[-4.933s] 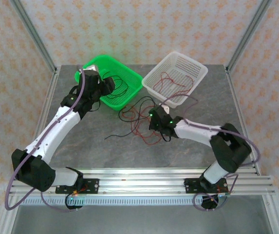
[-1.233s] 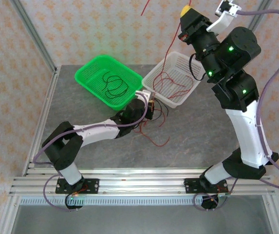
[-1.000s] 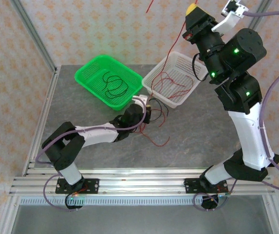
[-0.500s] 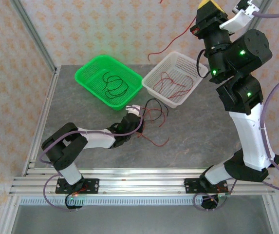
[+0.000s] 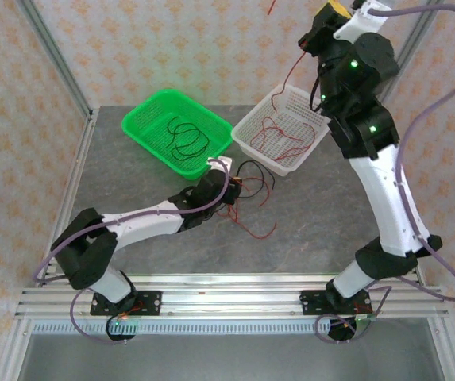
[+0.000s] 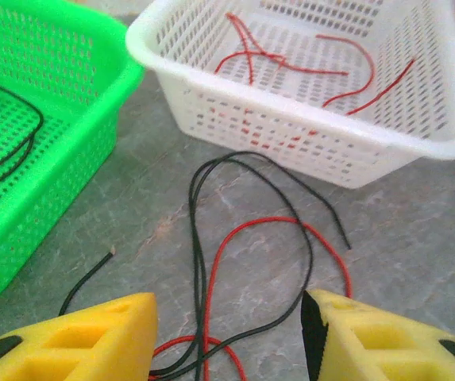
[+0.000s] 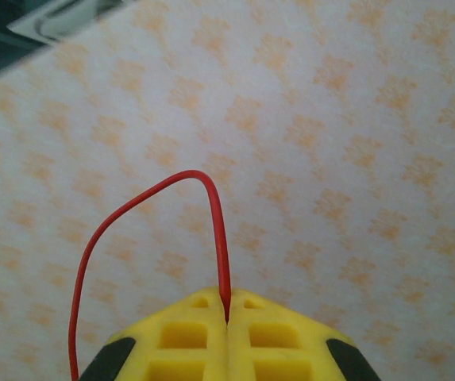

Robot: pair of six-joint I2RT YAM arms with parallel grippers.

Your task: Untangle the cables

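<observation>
Step in hand, as it seems: taking one red cable out of the tangle. The right gripper (image 7: 227,321) is lifted high over the far right of the table (image 5: 330,230). Its fingers are pressed together on the red cable (image 7: 215,202), which makes a loop above the tips. In the top view a thin red strand hangs under that arm twd the white basket (image 5: 251,147).

The left gripper (image 6: 225,321) is low at the middle of the table, just on the near side of both baskets, fingers wide apart & holding nothing. Between them lie the loose cables (image 6: 198,270), at least one black & one red, crossing each other; the exact no. cannot be told.

Next move, as a judgement: the right arm prob. has to bring the red cable over the white basket & let go, w/o the hanging end catching on the rim. The left gripper would need to close on a single strand where black lies apart from red, because a grip at the crossing could lift both.

Containers: the green basket (image 5: 144,115), far left of centre, holds only black cables (image 5: 183,135) in loose coils. The white basket, just right of it, holds only red cables (image 6: 291,59). Their near corners are close together; whether they touch cannot be told
</observation>
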